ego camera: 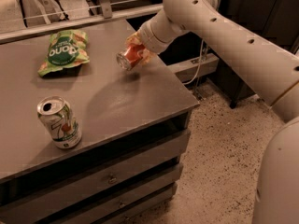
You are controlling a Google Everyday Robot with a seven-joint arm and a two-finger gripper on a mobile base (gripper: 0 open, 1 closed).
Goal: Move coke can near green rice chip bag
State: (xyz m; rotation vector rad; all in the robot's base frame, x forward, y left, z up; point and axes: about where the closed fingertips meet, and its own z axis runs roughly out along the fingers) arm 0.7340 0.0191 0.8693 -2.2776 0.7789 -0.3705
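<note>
Camera view: gripper (140,48) clamped on coke can (128,58), can tilted sideways, lifted above grey table (140,97); green rice chip bag (63,52) flat to its left, apart; white-and-green can (59,122) upright near front edge

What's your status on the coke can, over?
Gripper shut on coke can, held tilted above table. Green rice chip bag left of it in view, apart. White-and-green can near front edge, off the path.
</note>
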